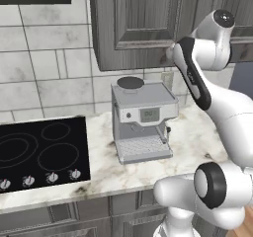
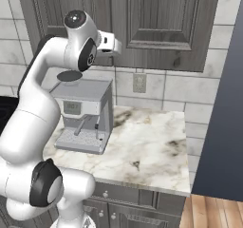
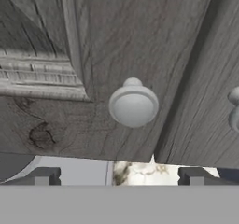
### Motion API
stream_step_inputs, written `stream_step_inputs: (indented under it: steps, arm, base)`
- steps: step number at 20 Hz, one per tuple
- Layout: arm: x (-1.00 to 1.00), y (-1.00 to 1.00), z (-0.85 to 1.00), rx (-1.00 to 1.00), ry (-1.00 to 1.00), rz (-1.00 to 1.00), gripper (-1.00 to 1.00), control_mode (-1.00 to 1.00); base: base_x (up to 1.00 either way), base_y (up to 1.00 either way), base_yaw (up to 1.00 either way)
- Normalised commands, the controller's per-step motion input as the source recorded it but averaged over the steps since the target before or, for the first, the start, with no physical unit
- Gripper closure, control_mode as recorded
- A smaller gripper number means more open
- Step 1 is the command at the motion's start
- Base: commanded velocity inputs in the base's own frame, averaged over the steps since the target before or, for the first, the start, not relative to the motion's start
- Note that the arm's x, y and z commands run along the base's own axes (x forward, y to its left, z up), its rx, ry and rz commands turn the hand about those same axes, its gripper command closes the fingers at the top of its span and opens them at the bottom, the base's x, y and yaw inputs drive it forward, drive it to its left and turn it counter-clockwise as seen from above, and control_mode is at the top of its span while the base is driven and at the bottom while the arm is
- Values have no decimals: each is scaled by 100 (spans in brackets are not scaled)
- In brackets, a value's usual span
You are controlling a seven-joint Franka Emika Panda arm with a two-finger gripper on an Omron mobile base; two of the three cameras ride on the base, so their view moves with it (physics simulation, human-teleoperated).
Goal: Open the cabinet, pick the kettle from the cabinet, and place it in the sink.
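Observation:
The cabinet (image 1: 143, 23) (image 2: 161, 23) hangs on the wall with its dark grey wood-grain doors closed. In the hand view the left door's lower corner (image 3: 116, 41) is close in front, with its round metal knob (image 3: 133, 104) near the middle. My gripper (image 3: 119, 178) is open, its two fingertips (image 3: 42, 176) spread wide below the knob and apart from it. The neighbouring door's knob (image 3: 235, 111) peeks in at the right edge. My hand (image 2: 109, 44) is up by the cabinet's lower edge. The kettle is hidden behind the closed doors. The sink is out of view.
A boxy silver coffee machine (image 1: 142, 120) (image 2: 83, 115) stands on the marble counter (image 2: 147, 146) directly under my hand. A black cooktop (image 1: 39, 152) lies to its left. A tall dark panel (image 2: 223, 127) bounds the counter on the right.

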Motion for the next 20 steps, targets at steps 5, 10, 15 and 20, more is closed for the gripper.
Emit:
stream_step_inputs:
  steps: [5,10,15,20]
  arm:
    - [7,0,5,-1,-4,-3,-100,-100]
    - [17,0,2,0,-6,-3,-100,-100]
    - [22,-3,6,0,-6,-2,-100,-100]
    - [20,-10,15,0,0,-1,-100,-100]
  base:
    - [0,0,0]
    - [0,0,0]
    - [0,0,0]
    - [0,0,0]
